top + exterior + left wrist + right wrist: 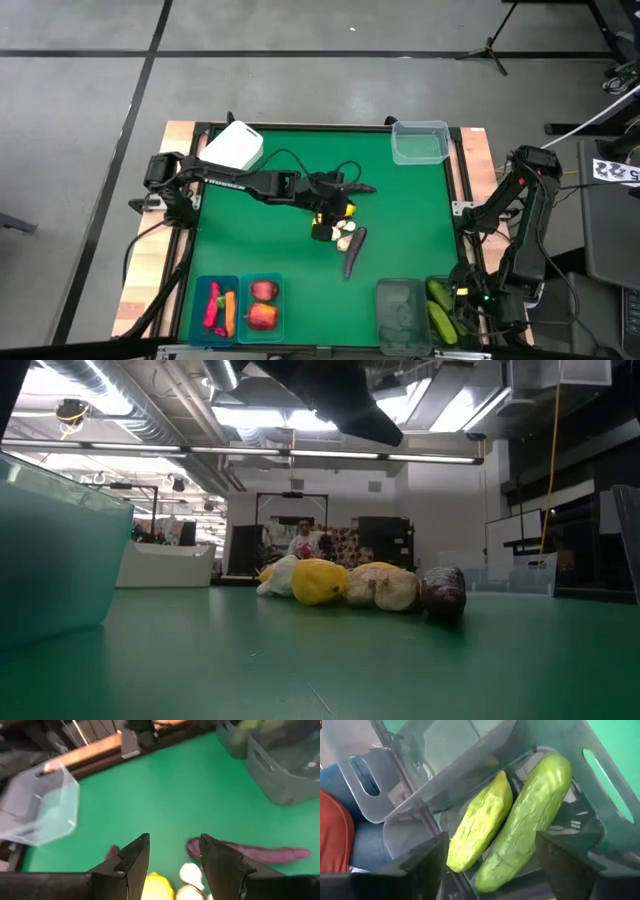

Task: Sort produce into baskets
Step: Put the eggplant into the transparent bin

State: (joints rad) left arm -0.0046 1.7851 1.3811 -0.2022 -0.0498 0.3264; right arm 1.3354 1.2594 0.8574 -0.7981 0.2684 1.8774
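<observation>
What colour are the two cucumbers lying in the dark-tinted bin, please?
Both bumpy toy cucumbers are light yellow-green, seen best in the right wrist view.

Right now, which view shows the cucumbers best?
The right wrist view: both cucumbers lie side by side in a dark clear bin, filling the picture between the open right gripper fingers. The high view shows them small at the table's near right corner. The low and left wrist views don't clearly show them.

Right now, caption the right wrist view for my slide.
Right gripper open above two green cucumbers in a dark-tinted bin.
</observation>
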